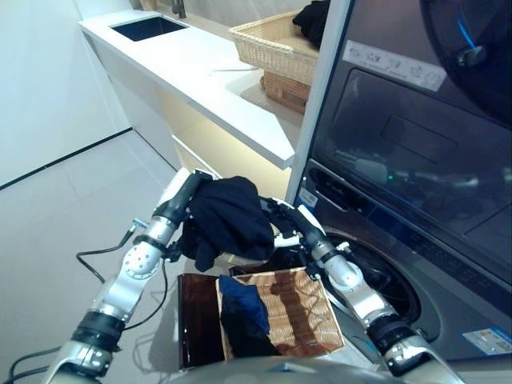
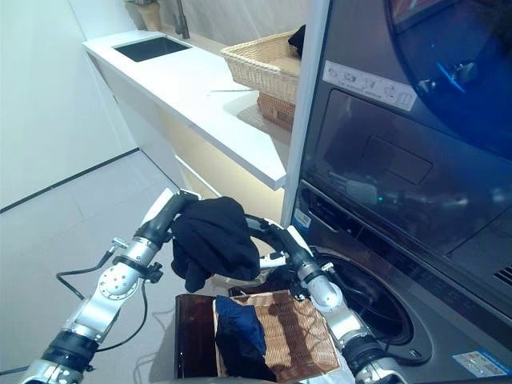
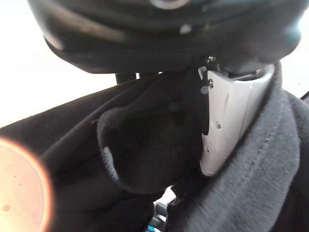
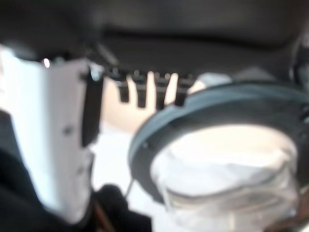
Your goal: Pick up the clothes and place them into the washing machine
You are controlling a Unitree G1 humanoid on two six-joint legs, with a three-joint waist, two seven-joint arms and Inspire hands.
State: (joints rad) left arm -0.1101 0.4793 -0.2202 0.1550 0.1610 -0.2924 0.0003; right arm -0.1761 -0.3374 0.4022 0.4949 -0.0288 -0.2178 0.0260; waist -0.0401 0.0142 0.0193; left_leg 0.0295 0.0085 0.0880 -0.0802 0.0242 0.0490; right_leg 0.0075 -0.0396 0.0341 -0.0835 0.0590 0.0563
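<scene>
Your left hand (image 1: 186,200) is gripping the black garment (image 1: 228,220) from nine o'clock; your right hand (image 1: 290,224) is open beside it at three, above the wicker basket (image 1: 308,316). Both your eye views are showing the washer's drum opening (image 4: 227,159).

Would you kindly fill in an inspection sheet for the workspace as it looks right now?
Surface: pale tiled floor; white counter with sink.
Job's things: black garment held up by the left hand; dark blue garment in wicker basket below; washing machine, drum opening uncovered.
Clutter: wicker basket on counter holding dark cloth.
Hands: left hand gripping the black garment; right hand beside the garment, fingers open.
Cables: nothing seen apart from the robot's own.
Surroundings: white wall.
</scene>
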